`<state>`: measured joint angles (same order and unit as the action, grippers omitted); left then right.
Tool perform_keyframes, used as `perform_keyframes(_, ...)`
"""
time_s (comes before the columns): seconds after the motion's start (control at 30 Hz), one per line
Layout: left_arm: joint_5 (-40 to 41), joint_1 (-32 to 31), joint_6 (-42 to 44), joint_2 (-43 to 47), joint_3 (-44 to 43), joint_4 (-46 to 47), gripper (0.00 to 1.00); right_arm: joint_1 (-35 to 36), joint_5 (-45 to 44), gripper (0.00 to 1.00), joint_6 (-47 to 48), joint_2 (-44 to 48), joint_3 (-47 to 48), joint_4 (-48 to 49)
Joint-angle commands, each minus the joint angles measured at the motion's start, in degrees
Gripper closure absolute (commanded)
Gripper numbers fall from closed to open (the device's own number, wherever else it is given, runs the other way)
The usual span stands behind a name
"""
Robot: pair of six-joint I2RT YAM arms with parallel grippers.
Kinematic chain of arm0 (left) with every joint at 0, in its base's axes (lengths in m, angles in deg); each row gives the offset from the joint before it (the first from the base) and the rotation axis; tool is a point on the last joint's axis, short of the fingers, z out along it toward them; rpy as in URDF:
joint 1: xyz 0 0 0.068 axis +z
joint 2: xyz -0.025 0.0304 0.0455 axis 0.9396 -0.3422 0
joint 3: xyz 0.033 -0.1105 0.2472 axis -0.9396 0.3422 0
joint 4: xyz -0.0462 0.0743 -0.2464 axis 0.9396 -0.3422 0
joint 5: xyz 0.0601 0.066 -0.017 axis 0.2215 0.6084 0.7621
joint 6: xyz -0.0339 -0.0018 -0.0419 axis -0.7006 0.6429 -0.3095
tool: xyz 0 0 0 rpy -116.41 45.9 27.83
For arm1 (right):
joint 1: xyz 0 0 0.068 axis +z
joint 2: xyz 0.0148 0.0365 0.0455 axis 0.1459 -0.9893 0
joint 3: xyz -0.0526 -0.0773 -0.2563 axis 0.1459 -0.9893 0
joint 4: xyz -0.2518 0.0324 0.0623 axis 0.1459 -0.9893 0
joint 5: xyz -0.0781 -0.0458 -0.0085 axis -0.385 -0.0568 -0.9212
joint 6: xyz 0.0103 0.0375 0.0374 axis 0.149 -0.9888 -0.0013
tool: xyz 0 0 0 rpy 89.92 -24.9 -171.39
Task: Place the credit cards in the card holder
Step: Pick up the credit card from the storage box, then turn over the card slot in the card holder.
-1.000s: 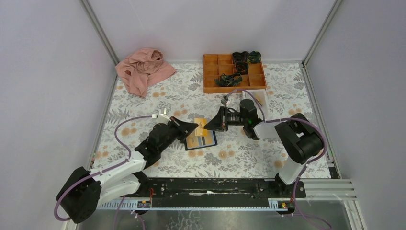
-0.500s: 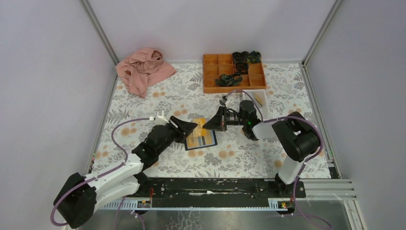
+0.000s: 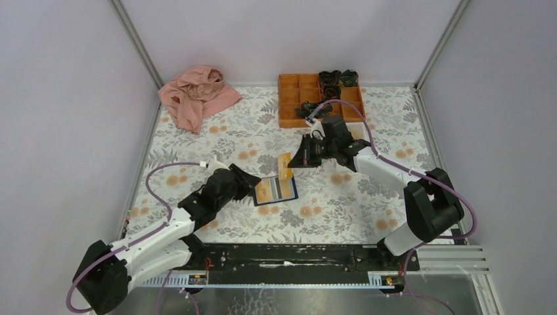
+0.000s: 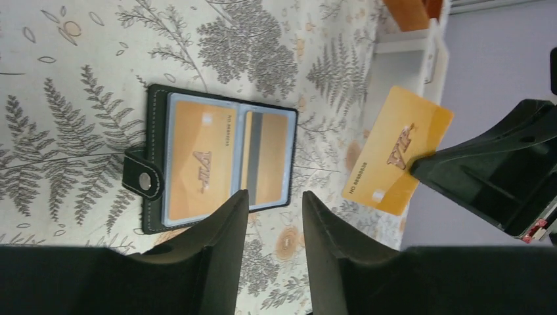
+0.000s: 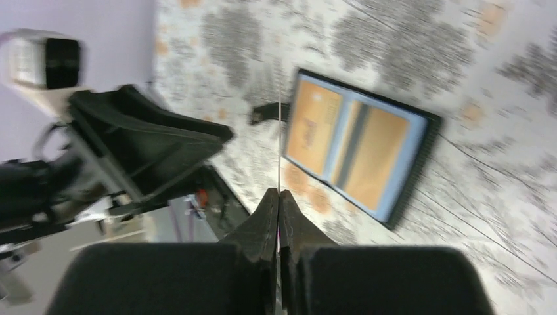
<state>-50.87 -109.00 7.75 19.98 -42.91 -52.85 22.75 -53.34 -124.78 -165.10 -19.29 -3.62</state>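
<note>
The card holder [image 3: 295,194] lies open on the floral table, black with light-blue pockets. Two orange credit cards [image 4: 200,161] [image 4: 269,157] sit in its pockets. My right gripper [image 3: 293,163] is shut on a third orange credit card [image 3: 285,167], held upright in the air just beyond the holder's far edge. The left wrist view shows this card [image 4: 397,161] face-on; the right wrist view shows it edge-on [image 5: 280,144] above the holder [image 5: 430,141]. My left gripper [image 3: 253,178] is open and holds nothing, just left of the holder [image 4: 155,131].
An orange compartment tray [image 3: 320,102] with dark items stands at the back. A small white tray [image 4: 401,72] lies in front of it, partly behind my right arm. A pink cloth [image 3: 197,95] is bunched at the back left. Walls enclose the table.
My left gripper has opened and drawn back to the near left. My right gripper has stayed shut on the card and moved it a little away from the holder.
</note>
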Motion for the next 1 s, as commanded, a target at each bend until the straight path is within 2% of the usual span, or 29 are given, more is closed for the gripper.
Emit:
perform_keyframes(0.0,1.1,0.0,3.8,-3.1,-3.8,-5.7,0.61,0.4,-11.6,1.0,10.1,0.0,2.4,-18.7)
perform_keyframes(0.13,0.8,-0.1,4.6,-6.0,-4.7,-7.9,0.76,0.4,-14.3,1.0,12.0,-1.2,2.4,-21.9)
perform_keyframes(0.23,0.2,-0.1,5.0,-7.8,-4.9,-8.5,0.8,0.5,-15.0,1.0,12.8,-2.0,2.3,-22.5)
perform_keyframes(0.97,-0.6,-0.1,7.3,-18.0,-6.6,-7.5,0.88,2.6,-15.9,1.0,16.0,-6.0,6.3,-22.2)
